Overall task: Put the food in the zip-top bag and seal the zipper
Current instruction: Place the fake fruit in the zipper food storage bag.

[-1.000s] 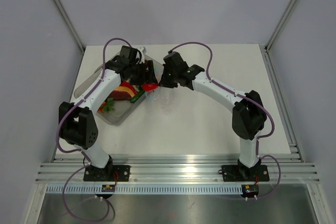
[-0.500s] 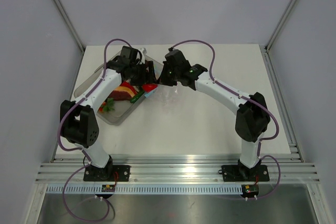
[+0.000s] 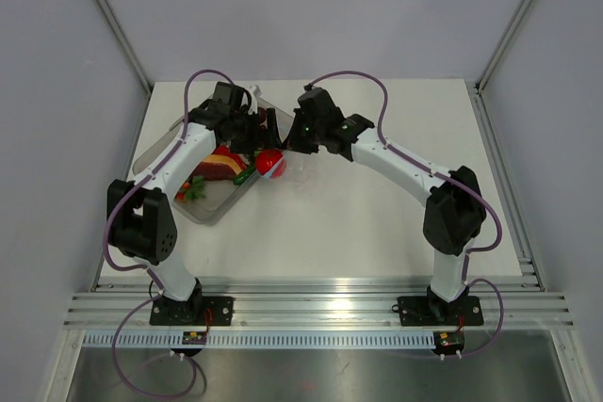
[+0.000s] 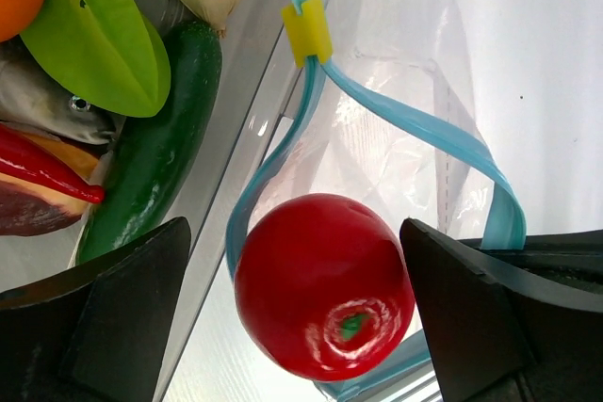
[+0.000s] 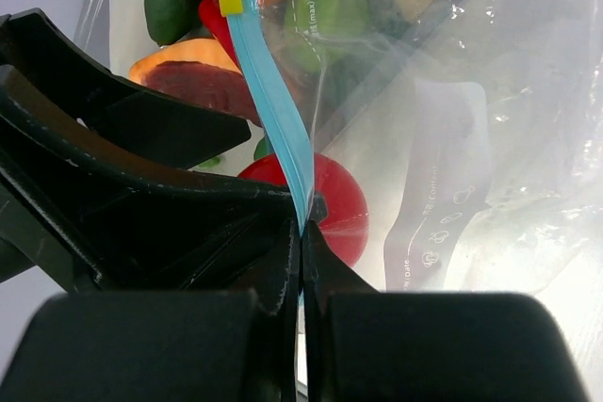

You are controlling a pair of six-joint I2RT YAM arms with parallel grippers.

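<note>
Beside the tub [image 3: 215,204], right gripper [image 5: 301,233] pinches the zipper [image 5: 268,91]; left gripper [image 4: 295,251] spread above apple [image 4: 325,298].

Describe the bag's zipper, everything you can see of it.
The zipper is a thin light-blue plastic strip with a yellow slider at one end. It runs along the mouth of the clear bag. It is unsealed: its two tracks bow apart into a loop, and a red apple sits in that opening. The right fingers pinch one track between them.
</note>
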